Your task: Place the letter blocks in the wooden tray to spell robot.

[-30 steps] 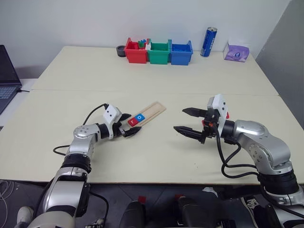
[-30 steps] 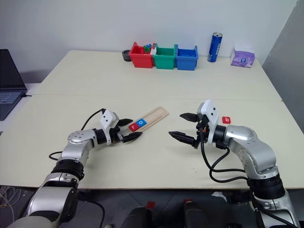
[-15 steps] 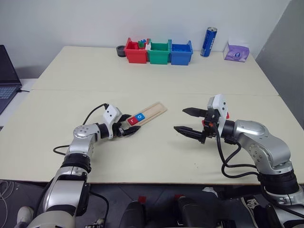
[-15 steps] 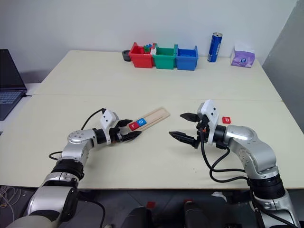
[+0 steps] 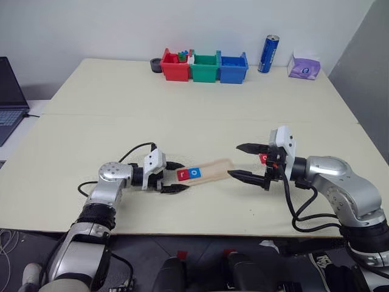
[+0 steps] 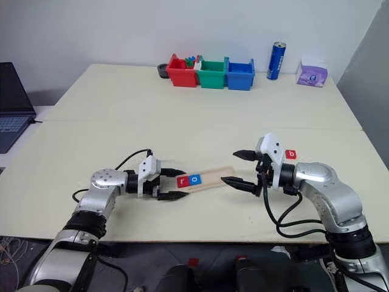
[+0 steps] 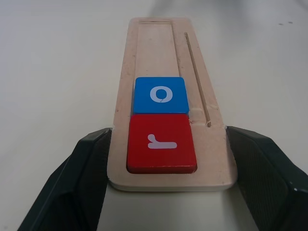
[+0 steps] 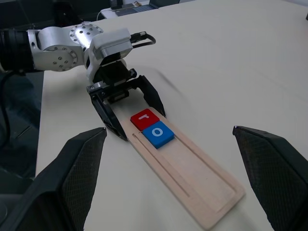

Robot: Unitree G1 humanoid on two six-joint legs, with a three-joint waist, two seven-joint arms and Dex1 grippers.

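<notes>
L gripper point(image 5: 175, 177) is clamped on the r-end of the wooden tray point(image 5: 214, 168) near the table's point(image 5: 182, 121) front edge, R gripper point(image 5: 248, 162) spread empty by its far end; a jerk could spill the r block point(image 7: 161, 143) & o block point(image 7: 160, 94).

Letter blocks: a red r point(image 7: 161, 143) and a blue o point(image 7: 160, 95) side by side in the one wooden tray point(image 7: 154, 43), plus another red block point(image 6: 291, 154) on the table beside the right arm. Three plastic bins at the far edge — one red point(image 5: 174, 68), one green point(image 5: 204, 69), one blue point(image 5: 232, 69). One blue can point(image 5: 268, 53) — one purple tissue pack point(image 5: 303, 66). One laptop point(image 5: 8, 97).
</notes>
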